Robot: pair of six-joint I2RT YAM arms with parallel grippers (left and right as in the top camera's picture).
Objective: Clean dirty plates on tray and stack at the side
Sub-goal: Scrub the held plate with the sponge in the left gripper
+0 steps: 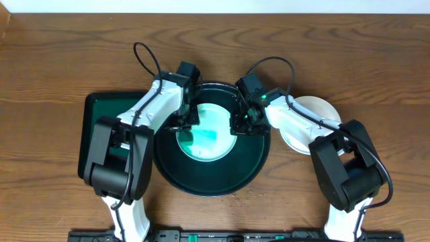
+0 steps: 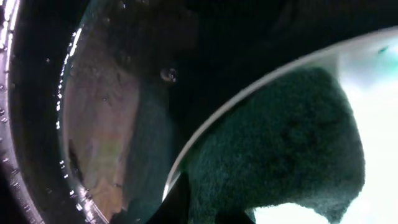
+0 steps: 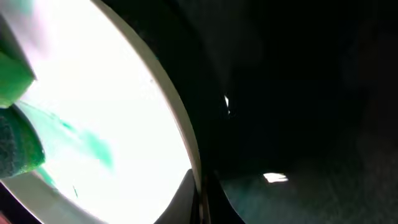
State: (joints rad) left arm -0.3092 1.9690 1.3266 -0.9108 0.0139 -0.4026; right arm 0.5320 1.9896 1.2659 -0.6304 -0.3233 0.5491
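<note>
A white plate (image 1: 213, 134) with teal-green smears lies in the large round black-green tray (image 1: 201, 183). My left gripper (image 1: 188, 125) is shut on a dark green sponge (image 2: 280, 143) that rests on the plate's left part (image 2: 373, 68). My right gripper (image 1: 240, 124) is shut on the plate's right rim (image 3: 180, 124), one finger over and one under it. The sponge shows at the left edge of the right wrist view (image 3: 15, 149). Another white plate (image 1: 310, 111) lies on the table to the right of the tray, partly under my right arm.
A smaller rectangular dark-green tray (image 1: 101, 111) sits left of the round tray, partly under my left arm. Wet glints show on the round tray's floor and rim (image 2: 93, 124). Wooden table surrounds everything.
</note>
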